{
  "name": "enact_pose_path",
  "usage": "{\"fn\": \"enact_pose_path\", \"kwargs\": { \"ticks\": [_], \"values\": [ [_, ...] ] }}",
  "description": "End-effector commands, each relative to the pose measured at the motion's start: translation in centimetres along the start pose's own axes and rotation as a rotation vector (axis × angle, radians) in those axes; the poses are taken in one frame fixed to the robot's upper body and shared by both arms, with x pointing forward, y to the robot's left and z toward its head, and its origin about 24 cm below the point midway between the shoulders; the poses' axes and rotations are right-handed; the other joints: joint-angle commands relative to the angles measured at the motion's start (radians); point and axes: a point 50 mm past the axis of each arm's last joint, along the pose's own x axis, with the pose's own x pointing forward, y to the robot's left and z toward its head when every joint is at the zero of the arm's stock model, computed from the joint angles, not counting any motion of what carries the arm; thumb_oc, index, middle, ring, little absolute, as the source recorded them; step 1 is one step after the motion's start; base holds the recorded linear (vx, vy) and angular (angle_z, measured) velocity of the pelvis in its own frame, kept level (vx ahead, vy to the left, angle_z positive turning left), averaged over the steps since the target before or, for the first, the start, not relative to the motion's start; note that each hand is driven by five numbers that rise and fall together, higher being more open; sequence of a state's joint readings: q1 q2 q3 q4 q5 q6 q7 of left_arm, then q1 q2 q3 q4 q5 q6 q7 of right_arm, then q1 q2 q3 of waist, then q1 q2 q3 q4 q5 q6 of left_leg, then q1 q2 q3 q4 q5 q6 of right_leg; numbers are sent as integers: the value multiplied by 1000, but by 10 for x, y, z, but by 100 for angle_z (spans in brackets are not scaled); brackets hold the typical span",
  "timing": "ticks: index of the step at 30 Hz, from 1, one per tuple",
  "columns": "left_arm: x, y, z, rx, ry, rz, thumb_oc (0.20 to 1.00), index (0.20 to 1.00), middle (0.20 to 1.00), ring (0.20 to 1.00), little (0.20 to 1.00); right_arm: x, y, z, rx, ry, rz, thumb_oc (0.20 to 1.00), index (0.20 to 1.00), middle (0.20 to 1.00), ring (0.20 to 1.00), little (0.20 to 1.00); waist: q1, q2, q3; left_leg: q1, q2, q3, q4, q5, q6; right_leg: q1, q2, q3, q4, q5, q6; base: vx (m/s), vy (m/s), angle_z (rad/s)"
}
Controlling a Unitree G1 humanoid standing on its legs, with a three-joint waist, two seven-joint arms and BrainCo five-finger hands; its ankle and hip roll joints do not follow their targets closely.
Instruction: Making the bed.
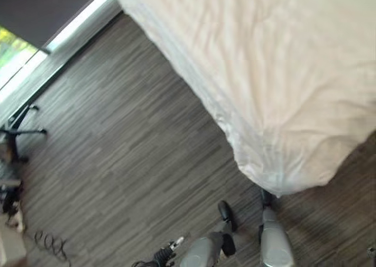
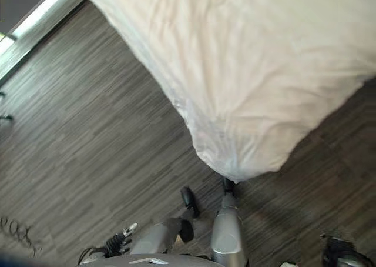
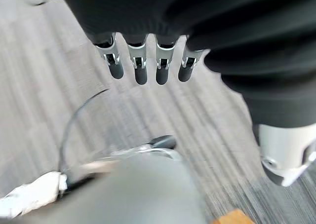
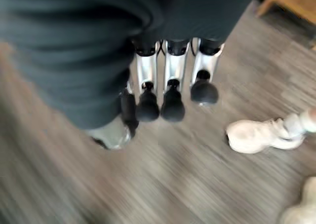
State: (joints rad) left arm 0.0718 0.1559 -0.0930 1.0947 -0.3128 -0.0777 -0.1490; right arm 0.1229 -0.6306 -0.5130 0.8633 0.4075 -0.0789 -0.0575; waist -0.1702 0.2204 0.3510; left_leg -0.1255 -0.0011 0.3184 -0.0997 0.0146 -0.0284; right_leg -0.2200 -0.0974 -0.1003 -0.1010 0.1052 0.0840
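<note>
The bed's white duvet (image 1: 282, 73) lies rumpled, with creases running across its top. Its near corner (image 2: 235, 155) hangs over the edge toward the dark wood floor, right in front of me. My left hand (image 3: 139, 66) hangs above the floor with straight fingers and nothing in it. My right hand (image 4: 173, 81) also hangs over the floor, fingers relaxed and empty. Both hands are well away from the duvet.
Dark plank floor (image 1: 129, 137) spreads to the left of the bed. A bright window strip (image 1: 64, 34) runs along the far left wall, with a black stand base (image 1: 23, 129) near it. A person's white shoe (image 4: 261, 135) and a wooden furniture leg (image 4: 291, 2) are beside my right hand.
</note>
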Motion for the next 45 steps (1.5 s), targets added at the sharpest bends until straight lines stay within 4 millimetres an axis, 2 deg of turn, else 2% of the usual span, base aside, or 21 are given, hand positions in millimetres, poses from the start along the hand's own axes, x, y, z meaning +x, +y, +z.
{"fn": "enact_pose_path", "kwargs": {
  "ticks": [1, 3, 5, 6, 7, 8, 11, 15, 21, 24, 25, 26, 27, 28, 29, 32, 38, 39, 43, 44, 45],
  "values": [
    [-4, 6, -19, -28, 65, 55, 1000, 1000, 1000, 1000, 1000, -8, 25, 70, 266, -385, -7, 200, 200, 200, 200, 200, 1, -62, -46, 7, 44, -41, 12, 44, -40, 14, -67, 33, 15, 10, 75, 19, 26, -22],
    [-4, 4, -21, -13, 69, 52, 1000, 1000, 1000, 1000, 1000, -59, 75, 142, 427, -767, 358, 200, 200, 200, 200, 200, -10, -69, -49, 11, 44, -30, 12, 40, -40, 8, -67, 45, 18, 12, 74, -11, 10, -18],
    [-5, 6, -20, 4, 68, 49, 1000, 1000, 1000, 1000, 1000, -92, 94, 169, 428, -905, 580, 200, 200, 200, 200, 200, -9, -74, -50, 10, 43, -26, 12, 44, -42, 6, -66, 48, 18, 17, 71, -48, -13, -17],
    [-5, 7, -20, 14, 70, 41, 1000, 1000, 1000, 1000, 1000, -109, 104, 178, 395, -953, 711, 200, 200, 200, 200, 200, -8, -77, -50, 9, 44, -25, 12, 46, -43, 5, -65, 49, 18, 19, 70, -44, -14, -5],
    [-5, 7, -20, 14, 70, 41, 1000, 1000, 1000, 1000, 1000, -110, 104, 178, 395, -953, 712, 200, 200, 200, 200, 200, -8, -78, -51, 5, 44, -25, 12, 50, -43, 2, -65, 49, 17, 23, 69, -44, -32, 4],
    [-7, 10, -23, 34, 80, 33, 1000, 1000, 1000, 1000, 1000, -136, 122, 187, 325, -992, 952, 200, 200, 200, 200, 200, 0, -81, -56, 4, 44, -27, 12, 54, -44, 3, -65, 47, 17, 23, 68, -31, -37, 7],
    [-10, 15, -30, 53, 105, 24, 1000, 1000, 1000, 1000, 1000, -148, 142, 181, 262, -915, 1182, 200, 200, 200, 200, 200, 13, -83, -61, 4, 43, -34, 12, 58, -45, 9, -67, 39, 15, 25, 67, -27, -29, 7],
    [-13, 16, -39, 96, 149, 1, 1000, 1000, 1000, 1000, 1000, -131, 167, 159, 189, -705, 1280, 200, 200, 200, 200, 200, 38, -74, -74, 0, 42, -42, 12, 64, -46, 11, -69, 32, 14, 25, 65, -17, -9, 3],
    [-12, 11, -39, 76, 146, -8, 1000, 1000, 1000, 1000, 1000, -98, 188, 152, 305, -583, 1151, 200, 200, 200, 200, 200, 71, -53, -76, -14, 37, -58, 12, 73, -46, 7, -73, 20, 14, 26, 63, -25, -4, 9],
    [-12, 12, -41, 90, 157, -5, 1000, 1000, 1000, 1000, 1000, -62, 197, 131, 349, -428, 985, 200, 200, 200, 200, 200, 91, -41, -68, -20, 37, -63, 12, 77, -47, 4, -72, 15, 14, 26, 61, -16, -5, 4],
    [-12, 12, -41, 89, 156, -4, 1000, 1000, 1000, 1000, 1000, -62, 197, 132, 349, -429, 986, 200, 200, 200, 200, 200, 90, -41, -67, -20, 38, -63, 12, 76, -47, 4, -72, 16, 14, 26, 61, 0, 0, 0],
    [-12, 13, -38, 98, 153, -4, 1000, 1000, 1000, 1000, 1000, -36, 190, 113, 239, -319, 849, 200, 200, 200, 200, 200, 99, -34, -62, -24, 38, -64, 12, 79, -49, 2, -71, 14, 14, 26, 61, 0, 0, 0],
    [-11, 12, -38, 97, 153, -4, 1000, 1000, 1000, 1000, 1000, -35, 190, 113, 239, -320, 849, 200, 200, 200, 200, 200, 98, -34, -62, -25, 38, -64, 12, 79, -49, 1, -71, 15, 14, 26, 61, 0, 0, 0],
    [-10, 13, -33, 72, 141, 0, 1000, 1000, 1000, 1000, 1000, -8, 171, 89, 145, -188, 682, 200, 200, 200, 200, 200, 102, -30, -52, -27, 39, -70, 12, 79, -52, 1, -71, 10, 14, 24, 61, 0, 0, 0],
    [-10, 13, -33, 72, 140, 0, 1000, 1000, 1000, 1000, 1000, -8, 171, 90, 145, -189, 683, 200, 200, 200, 200, 200, 102, -31, -54, -31, 39, -70, 12, 81, -52, -3, -71, 11, 14, 27, 61, 0, 0, 0],
    [-8, 14, -28, 31, 126, 11, 1000, 1000, 1000, 1000, 1000, 13, 131, 45, 104, 18, 480, 200, 200, 200, 200, 200, 102, -29, -42, -28, 42, -79, 12, 77, -54, 4, -67, 4, 17, 16, 61, 20, -33, 11],
    [-11, 26, -29, 32, 145, 58, 1000, 1000, 1000, 1000, 1000, 7, 31, -38, -41, 348, 139, 200, 200, 200, 200, 200, 86, -36, -44, -25, 48, -83, 12, 72, -53, 9, -61, -1, 16, 6, 61, 46, -30, 7],
    [-10, 26, -27, 37, 144, 67, 1000, 1000, 1000, 1000, 1000, 7, 12, -36, 45, 317, 35, 200, 200, 200, 200, 200, 72, -43, -45, -16, 50, -79, 12, 64, -54, 16, -59, 3, 16, -1, 62, 76, 4, 0],
    [-8, 24, -24, 33, 129, 74, 1000, 1000, 1000, 1000, 1000, 11, 0, -22, 173, 237, -57, 200, 200, 200, 200, 200, 61, -53, -51, -10, 54, -73, 12, 61, -54, 20, -55, 10, 15, 0, 63, 30, 6, -9],
    [-5, 19, -19, 21, 106, 80, 1000, 1000, 1000, 1000, 1000, 16, -1, -3, 277, 119, -122, 200, 200, 200, 200, 200, 49, -63, -62, 2, 56, -71, 12, 56, -52, 28, -52, 16, 15, -3, 64, 68, 17, -17],
    [-3, 14, -13, 5, 73, 90, 1000, 1000, 1000, 1000, 1000, 17, 18, 37, 228, -104, -71, 200, 200, 200, 200, 200, 37, -75, -74, 23, 58, -69, 12, 49, -52, 46, -50, 19, 19, -10, 65, 73, 13, -8]
  ]
}}
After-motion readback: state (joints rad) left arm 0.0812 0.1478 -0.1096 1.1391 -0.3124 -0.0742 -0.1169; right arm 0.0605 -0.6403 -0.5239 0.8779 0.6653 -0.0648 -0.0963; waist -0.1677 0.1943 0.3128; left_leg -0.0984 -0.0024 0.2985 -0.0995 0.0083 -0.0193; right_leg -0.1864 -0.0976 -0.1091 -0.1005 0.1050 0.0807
